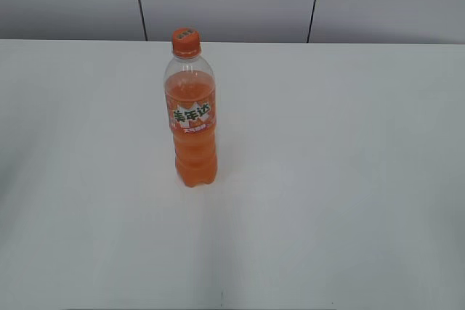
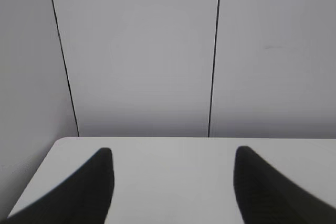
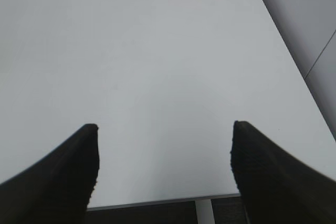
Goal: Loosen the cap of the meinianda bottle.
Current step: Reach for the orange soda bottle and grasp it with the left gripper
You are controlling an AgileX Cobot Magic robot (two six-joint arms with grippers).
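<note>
A: How many bottles stand on the table?

B: One, the meinianda bottle, left of centre in the exterior view.

A: And caps?

B: One orange cap, at the bottle's top, in the upper part of the frame.

A: Labels?

B: One label around the bottle.

A: Grippers?

B: Two, each seen only in its own wrist view: the left gripper and the right gripper, both at the bottom of their frames. Each shows two dark fingers, so four in all.

A: Seams in the wall?

B: Two dark vertical seams, one upper left and one upper right.
</note>
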